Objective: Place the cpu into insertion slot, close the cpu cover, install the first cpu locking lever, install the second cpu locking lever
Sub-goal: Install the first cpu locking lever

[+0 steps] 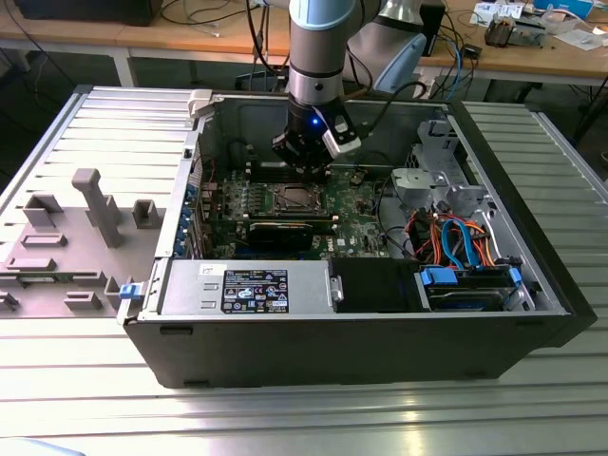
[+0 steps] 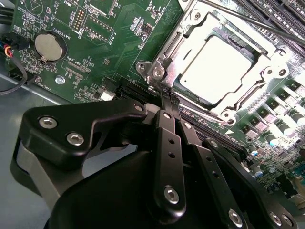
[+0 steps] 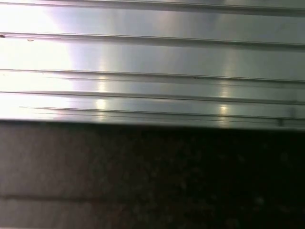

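Two steps look done to us: the cpu (image 2: 217, 67) sits in the insertion slot under the closed cpu cover (image 2: 190, 33), just ahead of our tool (image 2: 167, 98), fingers pressed together and empty; the levers' state we cannot tell.

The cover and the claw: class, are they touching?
Cannot tell. In the second wrist view the claw tips reach the cover frame's corner, but neither contact nor a gap shows plainly there.

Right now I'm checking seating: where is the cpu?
The cpu sits in the insertion slot under the closed cpu cover, just beyond the gripper in the second wrist view.
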